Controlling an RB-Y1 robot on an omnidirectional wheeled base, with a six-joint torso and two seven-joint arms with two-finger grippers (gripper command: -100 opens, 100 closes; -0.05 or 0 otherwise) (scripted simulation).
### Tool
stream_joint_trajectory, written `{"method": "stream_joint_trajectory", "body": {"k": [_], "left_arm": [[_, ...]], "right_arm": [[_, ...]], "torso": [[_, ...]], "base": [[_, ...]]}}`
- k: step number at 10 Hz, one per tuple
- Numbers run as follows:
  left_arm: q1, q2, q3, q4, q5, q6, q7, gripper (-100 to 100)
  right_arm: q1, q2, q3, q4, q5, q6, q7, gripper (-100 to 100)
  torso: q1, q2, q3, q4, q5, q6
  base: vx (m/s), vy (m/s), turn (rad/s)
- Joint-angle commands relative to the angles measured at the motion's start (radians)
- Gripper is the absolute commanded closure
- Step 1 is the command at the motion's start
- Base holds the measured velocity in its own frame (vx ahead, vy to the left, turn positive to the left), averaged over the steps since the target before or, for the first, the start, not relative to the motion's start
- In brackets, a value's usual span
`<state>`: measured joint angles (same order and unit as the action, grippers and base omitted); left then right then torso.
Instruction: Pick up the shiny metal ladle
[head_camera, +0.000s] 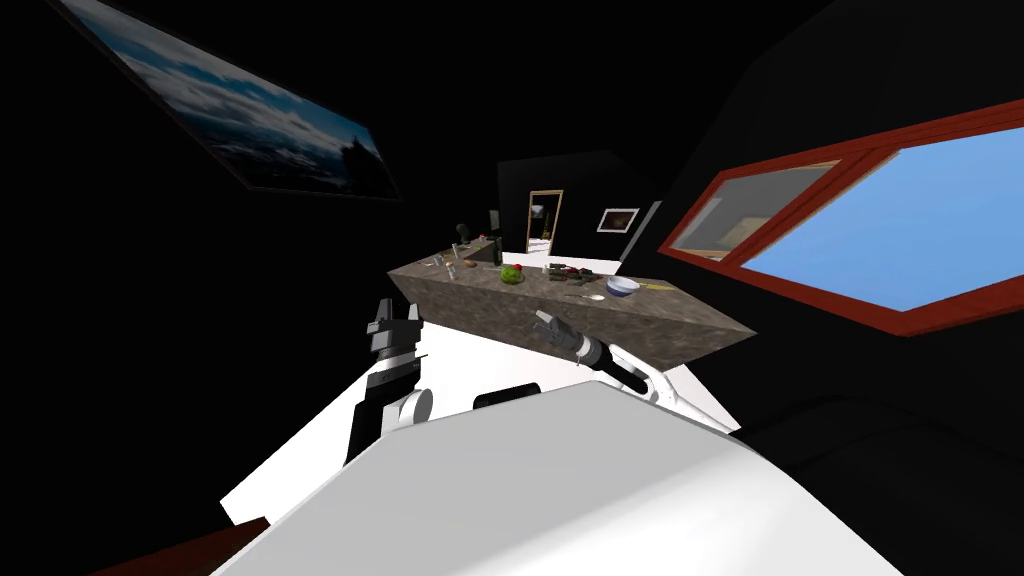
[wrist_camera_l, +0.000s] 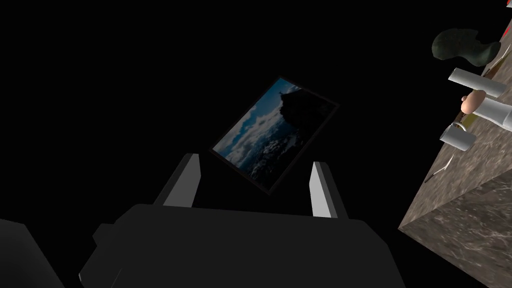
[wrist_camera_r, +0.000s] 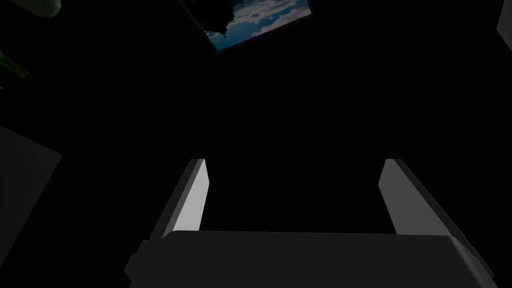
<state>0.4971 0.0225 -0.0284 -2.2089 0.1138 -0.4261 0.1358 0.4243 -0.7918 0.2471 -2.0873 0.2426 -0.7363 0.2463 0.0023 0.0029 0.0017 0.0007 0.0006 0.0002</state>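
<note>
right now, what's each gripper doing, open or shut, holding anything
Left gripper: open, holding nothing.
Right gripper: open, holding nothing.

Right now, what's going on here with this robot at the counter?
The robot faces a cluttered, stone-patterned counter, with both arms held short of its near side. The left claw and the right claw are open and hold nothing. The ladle, a small pale spoon shape, lies untouched on the countertop beside a bowl. The right claw looks the nearer of the two to it.
</note>
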Motion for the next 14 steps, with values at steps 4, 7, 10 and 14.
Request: {"method": "stream_joint_trajectory", "body": {"k": [4,7,10,14], "left_arm": [[0.0,0.0,0.0,0.0,0.0,0.0,0.0,0],[0.0,0.0,0.0,0.0,0.0,0.0,0.0,0],[0.0,0.0,0.0,0.0,0.0,0.0,0.0,0],[0.0,0.0,0.0,0.0,0.0,0.0,0.0,0]], "right_arm": [[-0.012,-0.128,0.023,0.038,0.04,-0.003,0.003,-100],[-0.021,-0.224,0.051,0.094,0.089,-0.009,0.003,-100],[-0.023,-0.303,0.063,0.124,0.112,-0.011,0.002,-100],[-0.025,-0.424,0.085,0.187,0.154,-0.012,-0.005,-100]], "torso": [[-0.002,-0.002,-0.001,0.0,-0.001,0.0],[-0.003,-0.002,-0.001,0.0,0.0,0.001],[-0.004,-0.002,-0.001,0.0,-0.001,0.001],[-0.005,-0.004,-0.002,-0.001,-0.001,0.001]], "base": [[0.003,0.033,0.107],[0.02,0.036,0.163],[0.022,0.013,0.087],[0.041,-0.006,0.136]]}}
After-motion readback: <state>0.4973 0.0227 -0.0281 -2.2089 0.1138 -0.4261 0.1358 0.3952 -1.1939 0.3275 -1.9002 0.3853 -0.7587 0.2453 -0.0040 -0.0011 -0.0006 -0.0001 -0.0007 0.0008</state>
